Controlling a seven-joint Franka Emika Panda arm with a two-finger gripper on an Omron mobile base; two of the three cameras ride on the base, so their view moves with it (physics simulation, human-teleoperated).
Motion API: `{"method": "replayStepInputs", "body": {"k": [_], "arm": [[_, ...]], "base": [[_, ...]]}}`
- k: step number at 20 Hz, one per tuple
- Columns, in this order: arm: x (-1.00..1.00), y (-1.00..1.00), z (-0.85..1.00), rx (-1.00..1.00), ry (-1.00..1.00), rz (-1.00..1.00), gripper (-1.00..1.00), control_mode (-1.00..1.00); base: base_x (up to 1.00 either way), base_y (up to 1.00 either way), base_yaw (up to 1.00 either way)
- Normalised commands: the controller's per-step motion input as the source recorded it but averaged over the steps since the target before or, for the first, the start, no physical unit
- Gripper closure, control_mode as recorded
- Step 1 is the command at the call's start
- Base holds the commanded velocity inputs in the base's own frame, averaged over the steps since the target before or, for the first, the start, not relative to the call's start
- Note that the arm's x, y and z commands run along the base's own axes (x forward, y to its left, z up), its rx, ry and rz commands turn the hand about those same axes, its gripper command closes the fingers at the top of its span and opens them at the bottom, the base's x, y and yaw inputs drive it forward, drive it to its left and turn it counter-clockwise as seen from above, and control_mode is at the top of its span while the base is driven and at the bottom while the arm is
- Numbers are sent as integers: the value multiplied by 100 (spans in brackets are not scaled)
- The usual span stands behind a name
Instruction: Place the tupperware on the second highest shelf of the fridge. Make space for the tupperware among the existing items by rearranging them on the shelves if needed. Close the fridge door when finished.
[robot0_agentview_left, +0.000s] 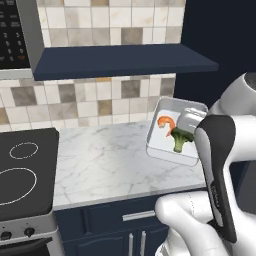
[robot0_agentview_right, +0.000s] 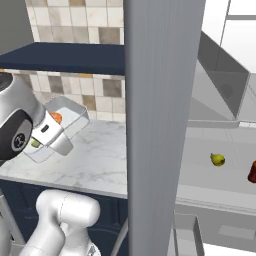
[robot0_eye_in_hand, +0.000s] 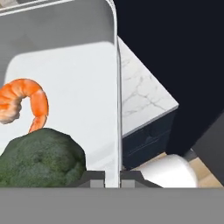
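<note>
so the pincer (robot0_eye_in_hand: 113, 177) is pinching the tupperware (robot0_agentview_left: 167, 137) by its wall, holding it tipped up above the marble desk (robot0_agentview_left: 105, 162), shrimp (robot0_eye_in_hand: 24, 98) at 10 o'clock from the broccoli (robot0_eye_in_hand: 41, 157). fridge (robot0_agentview_right: 162, 125) door's open, a yellow-green fruit (robot0_agentview_right: 217, 159) on a shelf (robot0_agentview_right: 220, 187)

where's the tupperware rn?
Tupperware is tilted in the air above the marble counter, right of the stove, its rim clamped in the pincer.

base views flank counter (robot0_agentview_left: 115, 160), hand close-up
</note>
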Motion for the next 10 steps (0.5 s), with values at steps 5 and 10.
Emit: {"method": "replayStepInputs", "body": {"k": [5,10], "arm": [[-49,31,10,-16,0,8,100,-100],[-80,9,0,-14,0,2,100,-100]], "base": [[0,0,0],[0,0,0]]}}
